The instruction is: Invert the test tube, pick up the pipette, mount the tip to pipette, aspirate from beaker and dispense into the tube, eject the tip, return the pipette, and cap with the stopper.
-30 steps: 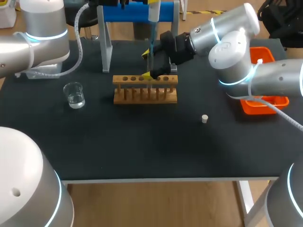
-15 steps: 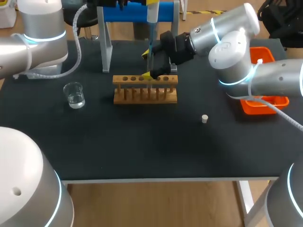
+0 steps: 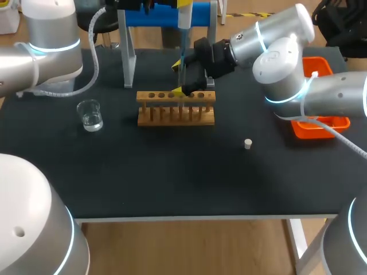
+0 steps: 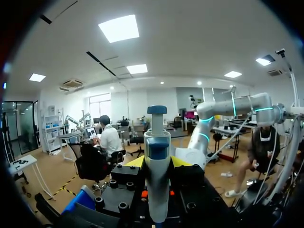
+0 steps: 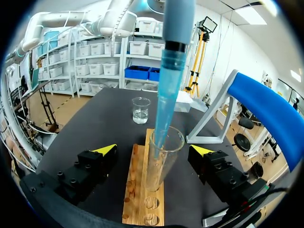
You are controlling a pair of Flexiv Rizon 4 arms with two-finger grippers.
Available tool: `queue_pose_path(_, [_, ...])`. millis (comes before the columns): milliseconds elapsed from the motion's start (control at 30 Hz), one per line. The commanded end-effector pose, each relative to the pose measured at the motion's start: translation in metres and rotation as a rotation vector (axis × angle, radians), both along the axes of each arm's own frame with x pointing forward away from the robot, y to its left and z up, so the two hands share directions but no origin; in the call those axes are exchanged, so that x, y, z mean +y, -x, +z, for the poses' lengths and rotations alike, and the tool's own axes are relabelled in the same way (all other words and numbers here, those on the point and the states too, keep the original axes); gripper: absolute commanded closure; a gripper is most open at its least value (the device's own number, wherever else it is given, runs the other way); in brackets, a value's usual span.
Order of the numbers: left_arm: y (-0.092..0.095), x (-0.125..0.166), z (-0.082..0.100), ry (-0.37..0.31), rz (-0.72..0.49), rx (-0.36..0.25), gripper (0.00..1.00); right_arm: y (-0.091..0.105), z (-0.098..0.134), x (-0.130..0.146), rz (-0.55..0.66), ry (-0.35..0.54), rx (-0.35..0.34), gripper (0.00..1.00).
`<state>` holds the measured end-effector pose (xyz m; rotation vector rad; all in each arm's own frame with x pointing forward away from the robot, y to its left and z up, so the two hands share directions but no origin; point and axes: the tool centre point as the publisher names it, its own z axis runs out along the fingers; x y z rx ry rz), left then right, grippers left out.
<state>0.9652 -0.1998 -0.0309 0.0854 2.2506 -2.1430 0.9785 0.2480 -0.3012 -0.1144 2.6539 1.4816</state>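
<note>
Right pincer [image 5: 153, 151] spread, tube [image 5: 160, 164] stood between fingers [image 5: 103, 151] in rack [image 5: 135, 190], blue tip [image 5: 167, 90] seen inside it; water held in beaker [image 5: 141, 110] ahead. Only in left wrist view: pipette [image 4: 157, 142] pinched by left pincer [image 4: 157, 162].

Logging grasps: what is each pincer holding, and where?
Left pincer grips the pipette by its body; right pincer, open around the test tube, holds nothing.

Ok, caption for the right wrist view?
Pipette tip inside the racked test tube, right tool open on either side, beaker beyond.

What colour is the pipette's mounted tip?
Translucent blue; the tip on the pipette shows best in the right wrist view.
</note>
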Motion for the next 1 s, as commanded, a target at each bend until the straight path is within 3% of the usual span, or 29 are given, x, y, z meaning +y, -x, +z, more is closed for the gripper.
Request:
queue_pose_path(33, [0.000,-0.001,-0.001,0.006,0.000,-0.006,1.00,-0.001,0.001,-0.001,0.003,0.002,0.002,0.00])
queue_pose_path(1000, [0.000,-0.001,-0.011,0.005,-0.001,-0.015,1.00,-0.001,0.001,-0.001,0.003,0.002,0.002,0.00])
